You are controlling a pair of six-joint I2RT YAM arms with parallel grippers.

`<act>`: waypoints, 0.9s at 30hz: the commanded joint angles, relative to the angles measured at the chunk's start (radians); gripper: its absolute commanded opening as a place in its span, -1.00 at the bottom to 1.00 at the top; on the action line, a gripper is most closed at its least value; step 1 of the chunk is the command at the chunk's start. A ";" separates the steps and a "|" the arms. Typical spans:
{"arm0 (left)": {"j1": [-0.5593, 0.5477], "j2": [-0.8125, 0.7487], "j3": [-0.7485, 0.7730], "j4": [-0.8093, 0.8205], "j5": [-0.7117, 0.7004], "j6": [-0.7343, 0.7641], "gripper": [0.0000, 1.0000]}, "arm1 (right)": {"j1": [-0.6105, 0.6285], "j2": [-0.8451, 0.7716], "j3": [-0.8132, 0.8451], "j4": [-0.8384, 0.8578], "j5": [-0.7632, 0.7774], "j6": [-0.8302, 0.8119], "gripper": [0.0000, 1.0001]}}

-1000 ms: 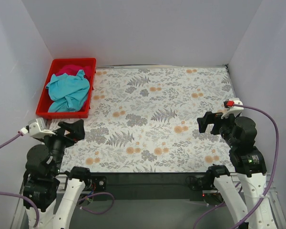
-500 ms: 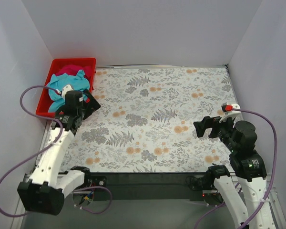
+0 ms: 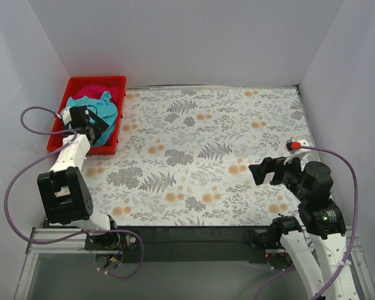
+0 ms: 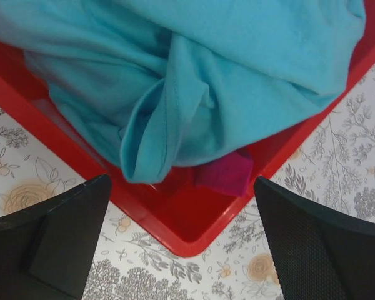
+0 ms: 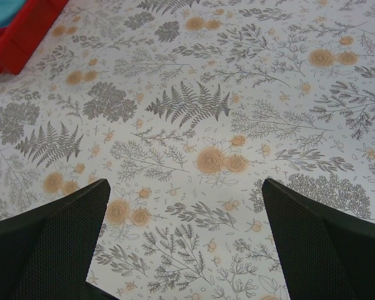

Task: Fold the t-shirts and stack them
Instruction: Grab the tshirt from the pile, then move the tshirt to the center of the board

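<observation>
The turquoise-blue t-shirt (image 3: 102, 111) lies crumpled in the red tray (image 3: 112, 81) at the back left, on top of the magenta-pink t-shirt (image 3: 94, 91). In the left wrist view the blue shirt (image 4: 194, 81) fills the tray (image 4: 181, 225), and a corner of the pink shirt (image 4: 228, 175) shows under it. My left gripper (image 3: 98, 126) is open and empty, just above the tray's near corner. My right gripper (image 3: 267, 169) is open and empty over the table's right side, far from the shirts.
The table has a floral cloth (image 3: 206, 156). White walls close in the left, back and right sides. The tray's corner (image 5: 15, 37) shows at the top left of the right wrist view.
My left arm has swung out from its base toward the back left and now hangs over the tray's near corner. My right gripper has shifted slightly down and left.
</observation>
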 commanded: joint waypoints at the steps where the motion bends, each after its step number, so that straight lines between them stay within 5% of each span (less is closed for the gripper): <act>1: 0.019 0.066 0.044 0.064 0.005 0.002 0.77 | 0.004 -0.015 -0.004 0.036 -0.010 0.001 0.97; 3: 0.025 0.103 0.055 0.067 0.000 0.011 0.56 | 0.004 -0.017 -0.007 0.036 -0.015 0.001 0.97; 8: 0.025 0.097 0.090 0.066 0.003 0.044 -0.80 | 0.004 -0.023 -0.017 0.033 -0.024 0.001 0.97; 10: 0.025 0.062 0.104 0.063 0.014 0.062 -1.00 | 0.004 -0.023 -0.018 0.034 -0.028 0.003 0.97; 16: -0.031 -0.124 0.216 0.012 0.104 0.053 -1.00 | 0.004 -0.006 0.015 0.033 -0.021 -0.002 0.97; 27: -0.485 -0.207 0.585 -0.016 0.444 -0.139 -1.00 | 0.004 0.066 0.127 0.039 0.018 -0.008 0.97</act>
